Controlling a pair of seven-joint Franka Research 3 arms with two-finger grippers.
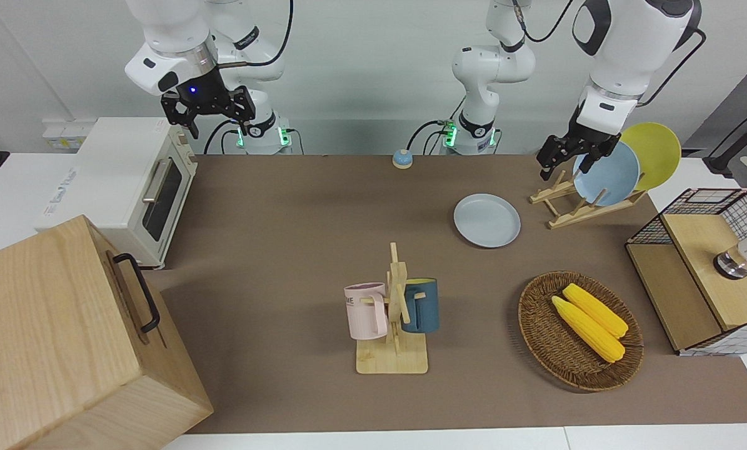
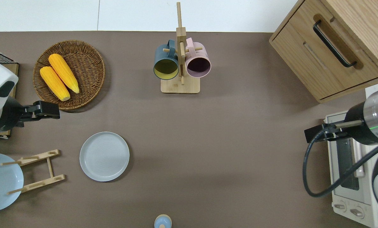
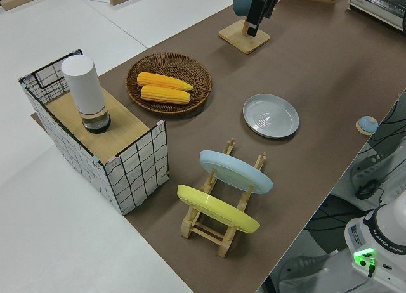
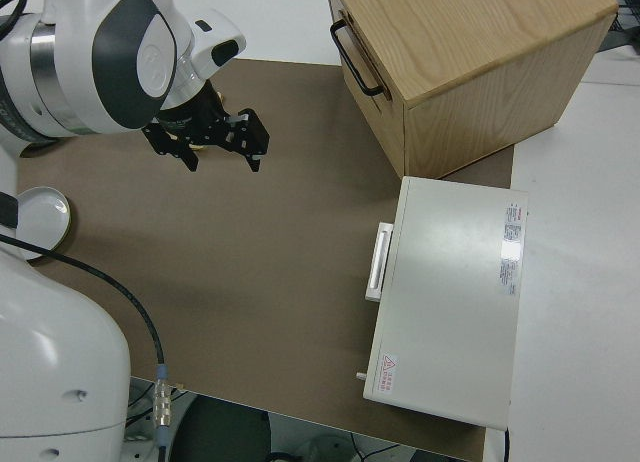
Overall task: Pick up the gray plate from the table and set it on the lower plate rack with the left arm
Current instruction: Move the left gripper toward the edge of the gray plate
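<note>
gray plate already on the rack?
No, the gray plate lies flat on the table beside the rack, whose slot nearest it is free.

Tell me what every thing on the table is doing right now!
gray plate: flat on the table, untouched.
plate rack: one slot free.
sky-blue plate: leaning in the rack.
yellow plate: leaning in the rack.
mugs: hanging on their stand.
corn cobs: lying in the basket.
left gripper: open, empty.

pale gray plate (image 2: 104,156), yellow corn (image 2: 59,77), brown basket (image 2: 90,53)
</note>
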